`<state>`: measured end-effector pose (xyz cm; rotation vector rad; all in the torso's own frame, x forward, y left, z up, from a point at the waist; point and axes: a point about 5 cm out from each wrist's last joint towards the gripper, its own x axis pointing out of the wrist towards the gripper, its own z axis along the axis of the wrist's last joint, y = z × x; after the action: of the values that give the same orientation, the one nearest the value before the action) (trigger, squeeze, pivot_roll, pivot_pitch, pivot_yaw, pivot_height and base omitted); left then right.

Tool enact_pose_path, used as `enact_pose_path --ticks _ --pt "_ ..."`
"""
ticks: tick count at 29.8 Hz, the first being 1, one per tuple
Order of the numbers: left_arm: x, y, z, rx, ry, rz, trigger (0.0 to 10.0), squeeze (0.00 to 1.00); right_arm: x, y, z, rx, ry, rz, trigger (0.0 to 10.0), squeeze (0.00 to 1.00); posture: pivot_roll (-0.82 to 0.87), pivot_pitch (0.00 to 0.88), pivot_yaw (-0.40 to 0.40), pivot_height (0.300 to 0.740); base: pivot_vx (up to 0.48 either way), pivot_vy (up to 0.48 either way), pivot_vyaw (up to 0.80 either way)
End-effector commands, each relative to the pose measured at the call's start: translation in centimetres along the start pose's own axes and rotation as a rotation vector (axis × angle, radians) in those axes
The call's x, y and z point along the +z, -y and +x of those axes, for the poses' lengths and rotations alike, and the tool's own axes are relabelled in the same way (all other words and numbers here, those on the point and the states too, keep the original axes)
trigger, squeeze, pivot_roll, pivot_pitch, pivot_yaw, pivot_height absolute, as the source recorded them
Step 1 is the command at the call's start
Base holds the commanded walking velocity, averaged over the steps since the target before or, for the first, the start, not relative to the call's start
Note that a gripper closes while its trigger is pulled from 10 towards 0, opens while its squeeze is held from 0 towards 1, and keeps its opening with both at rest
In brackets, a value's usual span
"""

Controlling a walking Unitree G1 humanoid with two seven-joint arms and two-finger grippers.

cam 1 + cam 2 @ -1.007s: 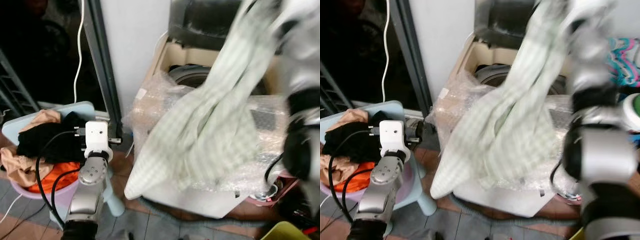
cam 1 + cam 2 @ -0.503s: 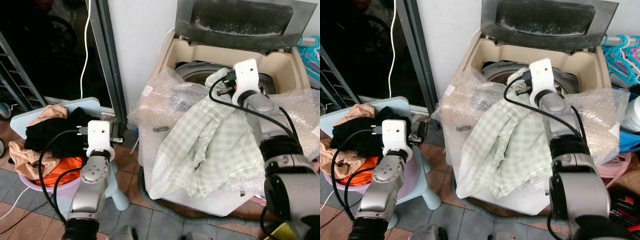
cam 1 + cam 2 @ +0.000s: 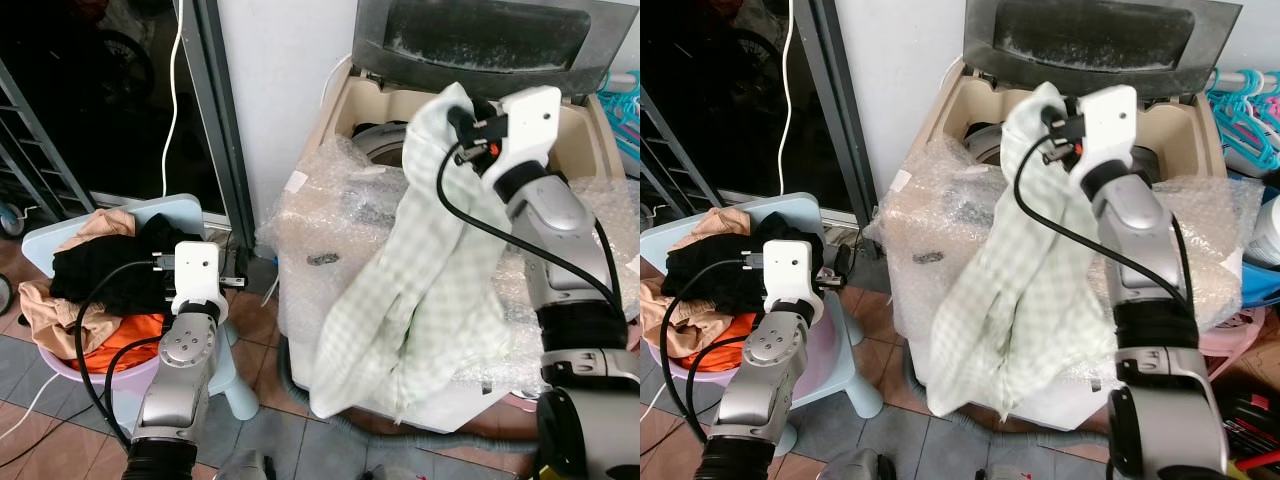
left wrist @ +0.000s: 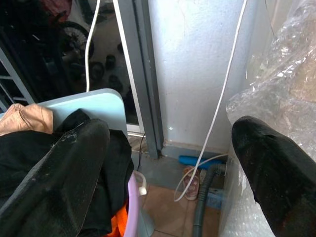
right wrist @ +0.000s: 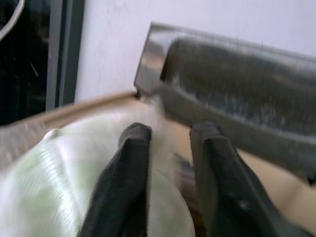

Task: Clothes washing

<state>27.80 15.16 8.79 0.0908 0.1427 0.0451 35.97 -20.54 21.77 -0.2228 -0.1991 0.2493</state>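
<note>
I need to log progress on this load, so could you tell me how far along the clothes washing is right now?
Done: the grey lid of the beige top-loading washing machine stands open. In hand: the right claw grips a pale green checked cloth, which hangs down the machine's bubble-wrapped front, not in the drum. Left: the black, tan and orange clothes in the lilac basin, near the open left claw.

Hung limp as a pale green-and-white checked garment (image 3: 425, 270), bunched at its top just over the near rim of the open top-loading washing machine (image 3: 375, 105) on the right, trailed down the bubble-wrapped front of that machine, and ended in loose folds near the floor.
</note>
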Motion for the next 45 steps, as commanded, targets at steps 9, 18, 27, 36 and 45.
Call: enact_pose_path --ticks 9,18,27,36,45 --pt "0.2 -0.1 -0.3 -0.003 0.001 0.002 10.0 0.00 -1.5 -1.4 -0.4 0.043 -0.083 0.019 0.0 1.00 -0.05 0.000 0.013 0.740 0.000 0.000 0.00" --pt "0.2 -0.2 -0.3 0.005 -0.004 -0.008 10.0 0.00 -2.9 -1.4 -1.3 0.005 -0.151 0.045 0.0 0.00 -0.05 0.000 0.005 0.740 0.000 0.000 0.00" --pt "0.1 -0.1 -0.2 -0.002 -0.008 -0.014 10.0 0.00 -1.2 -0.4 -1.0 0.025 -0.053 0.064 1.6 0.00 -0.06 0.000 0.010 0.740 0.000 0.000 0.00" --pt "0.1 -0.2 -0.2 0.000 -0.007 -0.020 10.0 0.00 1.3 -0.1 -1.4 0.211 0.033 0.060 10.0 1.00 -0.06 0.000 0.009 0.740 0.000 0.000 0.00" --pt "0.2 -0.3 0.0 -0.001 0.000 -0.011 10.0 0.00 -1.0 -3.1 -5.3 0.671 -0.146 -0.125 10.0 1.00 -0.07 0.000 0.021 0.740 0.000 0.000 0.00"
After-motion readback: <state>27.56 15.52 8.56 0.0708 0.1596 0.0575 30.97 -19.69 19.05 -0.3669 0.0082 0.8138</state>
